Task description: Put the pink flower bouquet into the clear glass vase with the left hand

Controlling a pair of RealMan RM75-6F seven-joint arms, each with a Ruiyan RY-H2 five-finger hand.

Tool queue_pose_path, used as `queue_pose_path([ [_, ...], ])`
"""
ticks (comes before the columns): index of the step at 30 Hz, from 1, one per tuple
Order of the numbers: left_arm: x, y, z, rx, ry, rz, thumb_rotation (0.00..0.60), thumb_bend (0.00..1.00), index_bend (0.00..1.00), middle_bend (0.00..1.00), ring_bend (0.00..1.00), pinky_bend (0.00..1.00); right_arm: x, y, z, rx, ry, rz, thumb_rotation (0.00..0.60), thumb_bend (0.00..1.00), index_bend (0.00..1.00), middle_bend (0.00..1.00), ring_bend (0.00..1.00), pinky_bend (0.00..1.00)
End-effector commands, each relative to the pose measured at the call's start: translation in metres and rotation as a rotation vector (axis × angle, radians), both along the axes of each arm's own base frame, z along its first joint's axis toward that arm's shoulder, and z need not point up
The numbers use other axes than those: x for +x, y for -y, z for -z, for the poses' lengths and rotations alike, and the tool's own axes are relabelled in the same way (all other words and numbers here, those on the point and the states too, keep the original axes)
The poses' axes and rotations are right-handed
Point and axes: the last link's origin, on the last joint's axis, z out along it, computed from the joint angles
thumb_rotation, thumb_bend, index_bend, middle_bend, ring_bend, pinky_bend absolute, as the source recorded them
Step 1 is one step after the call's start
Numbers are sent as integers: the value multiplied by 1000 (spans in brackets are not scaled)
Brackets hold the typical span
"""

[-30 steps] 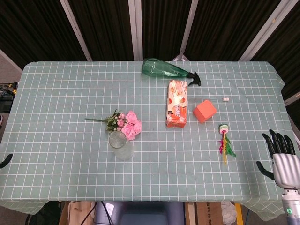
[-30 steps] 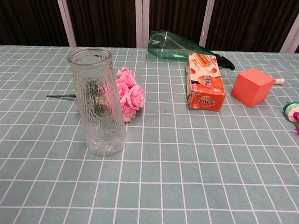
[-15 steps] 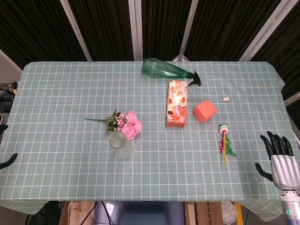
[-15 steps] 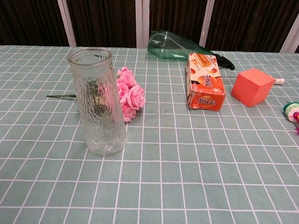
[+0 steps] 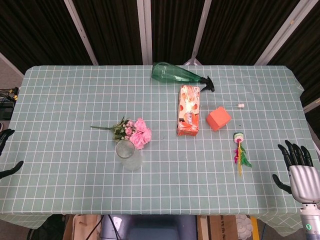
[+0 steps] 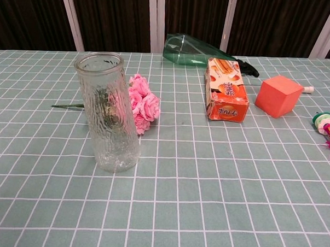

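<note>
The pink flower bouquet point(image 5: 137, 132) lies flat on the green checked tablecloth, its green stem pointing left. The clear glass vase point(image 5: 128, 155) stands upright just in front of it, touching or nearly touching the blooms. In the chest view the vase point(image 6: 108, 113) stands before the bouquet point(image 6: 139, 103) and hides part of it. Only dark fingertips of my left hand point(image 5: 11, 171) show at the far left table edge, well away from the bouquet, apart and holding nothing. My right hand point(image 5: 300, 172) hovers off the front right corner with fingers spread and empty.
A green spray bottle point(image 5: 177, 75) lies at the back centre. An orange biscuit box point(image 5: 188, 116), an orange cube point(image 5: 218, 118) and a feathered toy point(image 5: 240, 150) sit to the right of the vase. A small white stick point(image 5: 239, 105) lies behind the cube.
More of my left hand's fingertips have come into view at the left edge, a little higher up. My right hand has barely moved. The bouquet and vase have not moved.
</note>
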Motion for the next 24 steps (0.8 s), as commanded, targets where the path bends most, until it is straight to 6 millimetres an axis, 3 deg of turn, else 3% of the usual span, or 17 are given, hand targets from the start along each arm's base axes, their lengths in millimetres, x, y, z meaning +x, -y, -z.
queue_pose_path([
  [1,18,-34,-5,-52,-33,25,600,273,124,92,0,0,1,1,2,5,3,0,600,291,120,27,10,0],
  [7,62,-87,0,-175,-105,52,600,273,114,88,0,0,0,2,2,0,1,11,600,291,120,27,10,0],
  [15,107,-145,35,-305,-193,27,600,272,108,87,0,0,-5,5,4,-5,-19,48,600,291,120,27,10,0],
  [24,154,-174,90,-436,-225,51,600,241,104,82,0,0,-8,10,6,-16,-39,82,600,291,120,27,10,0],
])
